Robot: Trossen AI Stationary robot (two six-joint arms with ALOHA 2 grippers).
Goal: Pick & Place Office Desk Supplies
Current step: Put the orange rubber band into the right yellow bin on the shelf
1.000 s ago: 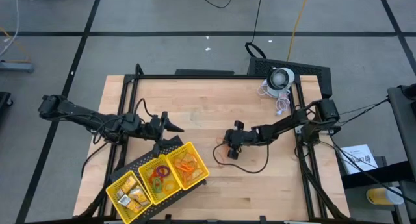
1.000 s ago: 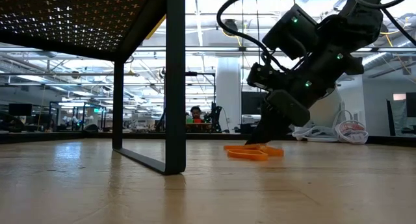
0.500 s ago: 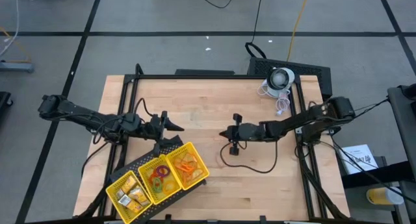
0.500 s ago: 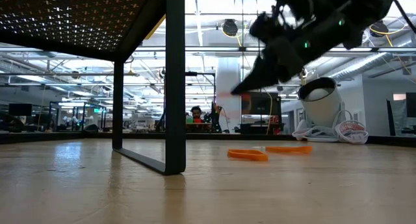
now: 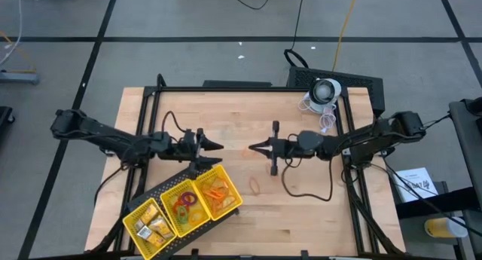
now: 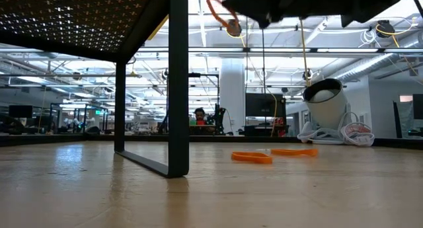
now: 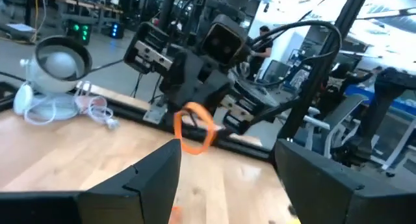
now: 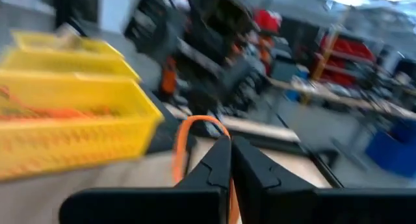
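Note:
My right gripper (image 5: 254, 147) hangs above the table's middle, pointing level toward the left arm, and is shut on a thin orange rubber-band loop (image 7: 194, 126). Facing it a short way off, my left gripper (image 5: 217, 147) is open with nothing between its fingers (image 7: 140, 182). Two more orange bands (image 6: 251, 157) (image 6: 293, 151) lie flat on the wood below; the high view shows one band (image 5: 256, 186). The yellow three-compartment tray (image 5: 183, 209) stands near the front left, holding yellow blocks, coloured rings and orange bands. My right gripper pinches the orange band between its two shut fingertips (image 8: 221, 160), at one spot on the loop's strand (image 8: 185, 146). The fingers lie level and point toward the table's left. The loop is lifted clear of the table and stands out past the fingertips (image 6: 215, 10).
A white round device with a coiled cable (image 5: 325, 92) sits at the table's far right corner. A loose black cable (image 5: 301, 192) trails over the wood under the right arm. A black frame post (image 6: 177, 82) stands in the low view.
My right gripper has risen from the table with one orange band and tipped from pointing down to level, turning toward the left arm. Two bands stayed on the wood, one now lying farther from the other. My left gripper has moved a little toward the table's middle.

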